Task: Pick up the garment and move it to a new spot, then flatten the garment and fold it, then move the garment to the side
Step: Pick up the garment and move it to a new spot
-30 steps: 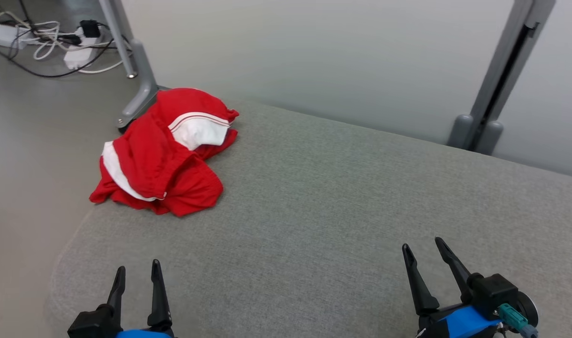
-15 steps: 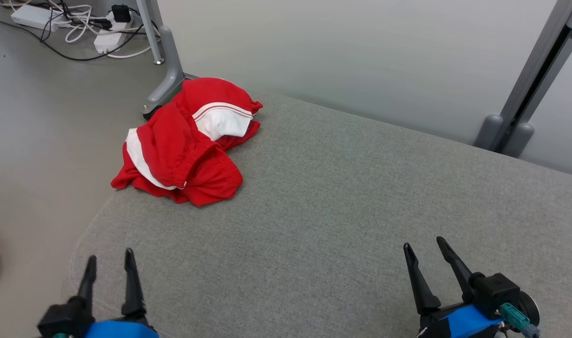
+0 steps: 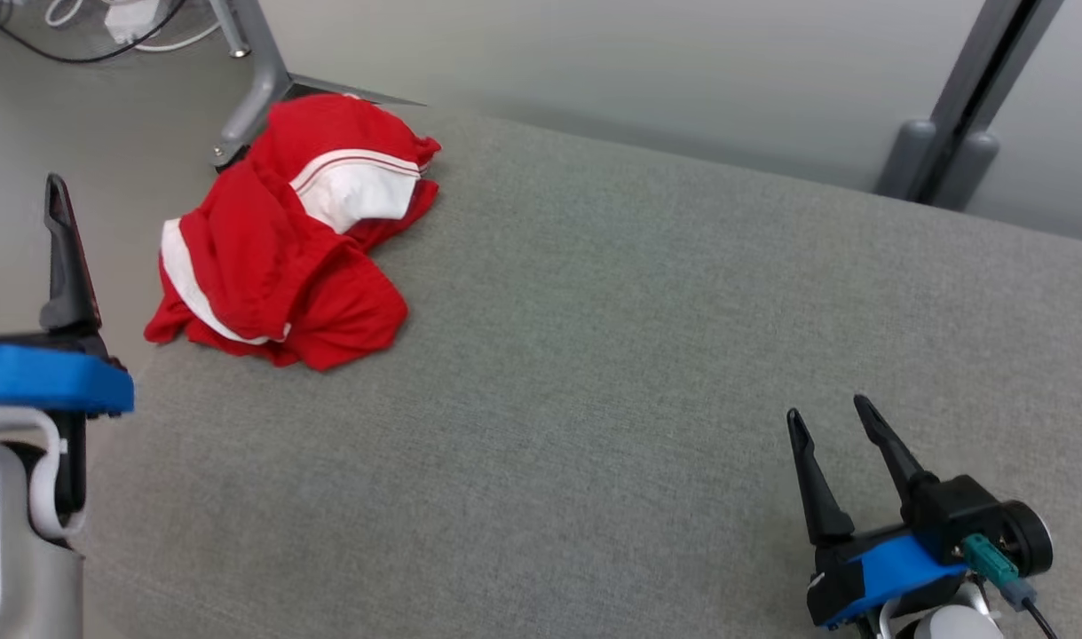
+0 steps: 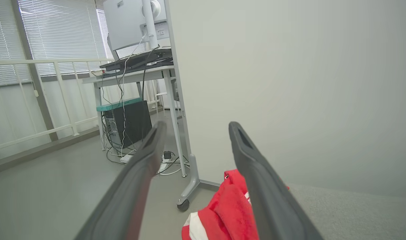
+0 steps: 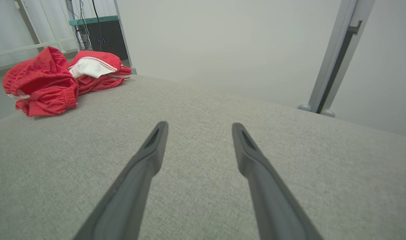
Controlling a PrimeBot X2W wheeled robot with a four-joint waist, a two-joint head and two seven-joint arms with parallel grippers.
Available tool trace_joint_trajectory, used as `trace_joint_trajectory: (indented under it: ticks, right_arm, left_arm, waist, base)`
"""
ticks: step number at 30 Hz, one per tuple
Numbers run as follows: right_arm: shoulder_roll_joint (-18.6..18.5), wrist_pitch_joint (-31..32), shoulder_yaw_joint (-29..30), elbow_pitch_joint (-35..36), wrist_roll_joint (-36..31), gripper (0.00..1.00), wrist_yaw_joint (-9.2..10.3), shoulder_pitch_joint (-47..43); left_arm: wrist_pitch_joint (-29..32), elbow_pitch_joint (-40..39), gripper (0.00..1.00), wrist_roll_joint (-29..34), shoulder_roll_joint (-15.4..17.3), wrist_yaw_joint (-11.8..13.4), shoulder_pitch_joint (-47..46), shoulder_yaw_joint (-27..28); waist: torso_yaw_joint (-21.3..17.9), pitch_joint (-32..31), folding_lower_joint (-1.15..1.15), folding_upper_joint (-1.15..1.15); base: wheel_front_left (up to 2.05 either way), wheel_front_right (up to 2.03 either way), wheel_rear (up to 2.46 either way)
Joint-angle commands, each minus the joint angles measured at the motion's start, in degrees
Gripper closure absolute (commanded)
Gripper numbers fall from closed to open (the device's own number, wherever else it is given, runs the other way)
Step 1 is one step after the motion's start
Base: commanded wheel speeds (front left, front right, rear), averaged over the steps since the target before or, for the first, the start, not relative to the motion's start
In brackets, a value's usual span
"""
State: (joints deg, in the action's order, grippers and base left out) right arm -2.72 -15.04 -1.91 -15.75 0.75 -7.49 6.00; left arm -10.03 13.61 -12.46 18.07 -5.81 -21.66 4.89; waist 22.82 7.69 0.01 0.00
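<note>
A crumpled red garment (image 3: 274, 257) with white panels lies at the far left corner of the grey cushioned surface (image 3: 594, 355), partly over its edge. My left gripper (image 3: 57, 191) is raised at the left edge of the head view, off to the garment's left and apart from it. In the left wrist view this left gripper (image 4: 197, 126) is open and empty, with the garment (image 4: 222, 206) low between its fingers. My right gripper (image 3: 828, 410) hovers open and empty over the near right of the surface. The right wrist view has the garment (image 5: 56, 76) far off at the upper left.
A grey partition leg with a caster (image 3: 248, 98) stands just behind the garment, with cables and a power strip (image 3: 123, 13) on the floor beyond. A grey post (image 3: 958, 115) rises at the back right. A desk with a computer tower (image 4: 129, 123) stands past the partition.
My left gripper has risen and swung out to the left, beside the garment. The head camera has shifted. The garment lies as before and the right gripper has barely moved.
</note>
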Motion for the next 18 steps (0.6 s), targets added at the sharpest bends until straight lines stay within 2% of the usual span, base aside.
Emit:
trace_joint_trajectory:
  ticks: [1,5,14,18]
  right_arm:
    - [-0.3,-0.2,0.2,0.2,-1.0,0.0,-0.01,0.9]
    - [-0.3,-0.2,0.1,0.4,-3.3,0.0,-0.01,2.1]
    - [-0.3,-0.2,1.6,1.8,-7.9,0.0,-0.01,3.3]
    - [-0.3,-0.2,1.7,2.5,-8.7,0.0,-0.01,3.9]
  left_arm:
    - [1.3,1.5,0.0,-0.7,0.5,-0.4,-2.1,-0.1]
    - [7.0,8.6,0.0,-3.8,2.2,-1.3,-7.4,-1.7]
    - [19.5,24.4,0.0,-13.3,2.1,-1.6,-11.1,-8.7]
    - [20.7,28.7,0.0,-16.7,1.7,-1.6,-12.5,-9.6]
  waist:
    - [-0.4,0.9,-0.01,0.0]
    - [-2.2,3.7,-0.01,0.0]
    - [-4.7,9.9,-0.01,0.0]
    - [-5.3,12.1,-0.01,0.0]
  base:
    - [0.0,0.0,0.0]
    - [0.0,0.0,0.0]
    - [0.0,0.0,0.0]
    - [0.0,0.0,0.0]
